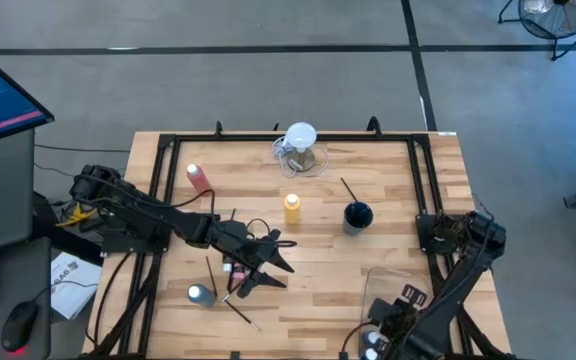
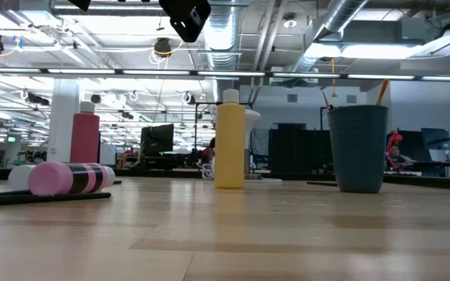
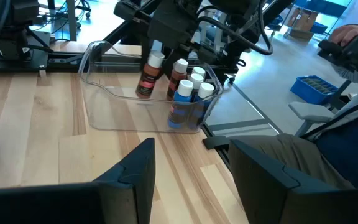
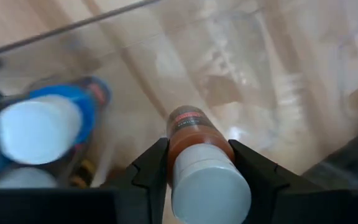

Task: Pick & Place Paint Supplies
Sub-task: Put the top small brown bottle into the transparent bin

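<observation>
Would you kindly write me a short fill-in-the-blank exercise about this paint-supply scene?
1. The right gripper holds a small brown bottle with a ____ cap.
2. That bottle hangs over the clear plastic ____ of bottles.
3. The left gripper's fingers hold ____.
4. The tall yellow squeeze bottle stands ____.

Missing words: white; bin; nothing; upright

Small bottles (image 3: pixel 185 93) in bin (image 3: pixel 114 102) (table's right-front corner).

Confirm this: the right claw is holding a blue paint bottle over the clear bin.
Not quite. The right claw is shut on a reddish-brown paint bottle, not a blue one, over the clear bin. The right wrist view shows it; the blue bottle already stands in the bin.
</observation>
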Controlling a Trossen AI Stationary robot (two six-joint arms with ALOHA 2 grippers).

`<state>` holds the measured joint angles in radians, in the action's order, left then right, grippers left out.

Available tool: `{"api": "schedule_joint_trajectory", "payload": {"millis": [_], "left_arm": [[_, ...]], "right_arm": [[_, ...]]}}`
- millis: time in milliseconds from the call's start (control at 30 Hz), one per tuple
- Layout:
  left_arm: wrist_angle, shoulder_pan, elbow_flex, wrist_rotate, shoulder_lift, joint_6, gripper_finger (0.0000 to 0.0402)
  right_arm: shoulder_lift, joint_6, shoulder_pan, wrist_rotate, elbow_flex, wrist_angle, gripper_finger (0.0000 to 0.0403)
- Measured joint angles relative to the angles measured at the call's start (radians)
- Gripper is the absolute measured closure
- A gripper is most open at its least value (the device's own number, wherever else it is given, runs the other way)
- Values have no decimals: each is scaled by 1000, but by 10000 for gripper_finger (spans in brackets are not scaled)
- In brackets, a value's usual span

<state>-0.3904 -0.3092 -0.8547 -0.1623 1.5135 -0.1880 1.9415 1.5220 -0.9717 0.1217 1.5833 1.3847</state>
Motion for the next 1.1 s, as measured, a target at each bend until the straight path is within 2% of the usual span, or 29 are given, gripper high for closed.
{"api": "schedule_joint_trajectory", "payload": {"millis": [133,567,767,933,1100], "left_arm": [[0,0,0,0,0,0,238],[-8,0,0,0,0,0,238],[-8,0,0,0,0,0,238],[-10,0,0,0,0,0,238],[-10,0,0,0,0,0,238]], "right_arm": [[0,9,-12,-5,0,-65,271],[0,47,-23,10,0,-116,271],[0,31,-21,15,0,-33,271],[0,-40,4,61,0,-25,271],[0,-85,21,63,0,14,271]]}}
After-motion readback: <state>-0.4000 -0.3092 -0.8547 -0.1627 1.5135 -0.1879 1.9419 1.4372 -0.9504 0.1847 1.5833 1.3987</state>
